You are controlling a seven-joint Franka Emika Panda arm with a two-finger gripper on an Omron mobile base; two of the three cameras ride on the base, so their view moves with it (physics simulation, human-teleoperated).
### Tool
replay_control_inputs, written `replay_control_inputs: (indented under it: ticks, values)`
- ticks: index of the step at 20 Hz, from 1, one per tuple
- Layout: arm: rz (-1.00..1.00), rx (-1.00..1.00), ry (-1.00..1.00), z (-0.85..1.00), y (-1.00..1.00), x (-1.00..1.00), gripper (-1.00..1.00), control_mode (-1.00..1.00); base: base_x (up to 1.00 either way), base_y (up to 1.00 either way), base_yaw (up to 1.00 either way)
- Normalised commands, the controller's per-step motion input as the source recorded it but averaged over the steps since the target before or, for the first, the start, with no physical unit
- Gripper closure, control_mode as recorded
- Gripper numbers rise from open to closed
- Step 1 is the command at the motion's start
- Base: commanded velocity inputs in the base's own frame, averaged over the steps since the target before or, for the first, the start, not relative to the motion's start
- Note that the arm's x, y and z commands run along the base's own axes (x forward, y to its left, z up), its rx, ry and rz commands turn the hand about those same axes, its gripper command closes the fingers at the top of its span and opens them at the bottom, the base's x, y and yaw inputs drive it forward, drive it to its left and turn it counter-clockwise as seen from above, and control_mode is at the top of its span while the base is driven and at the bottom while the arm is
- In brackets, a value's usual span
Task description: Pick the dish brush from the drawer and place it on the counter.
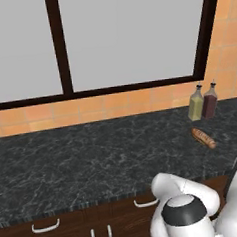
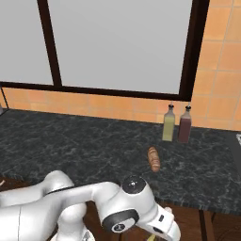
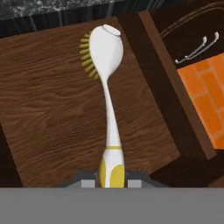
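Note:
The dish brush (image 3: 108,87) lies along the wooden floor of the open drawer (image 3: 48,113); its white head with yellow bristles points toward the counter edge. Its yellow grip end sits between my two fingertips, and my gripper (image 3: 111,180) is shut on it, each finger pressed against a side of the handle. In the right base view a sliver of yellow, the dish brush (image 2: 151,237), shows under my hand below the counter's front edge. The black veined counter (image 1: 93,162) (image 2: 70,141) runs across above the drawer.
Two glass bottles (image 1: 202,102) (image 2: 176,124) stand at the back of the counter near the wall, with a brown loaf (image 1: 203,137) (image 2: 153,159) in front of them. The drawer's dark side wall (image 3: 164,92) rises to one side, with cabinet handles (image 3: 197,47) and orange floor tiles (image 3: 205,96) beyond.

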Motion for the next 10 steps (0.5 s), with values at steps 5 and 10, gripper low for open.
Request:
replay_control_inputs:
  ticks: [5, 10]
  values:
    - [0.20, 0.01, -0.36, 1.00, 0.30, 0.02, 1.00, -1.00, 0.00, 0.00, 0.00]
    - [0.25, 0.02, -0.05, 0.75, 0.83, 0.66, 1.00, -1.00, 0.00, 0.00, 0.00]
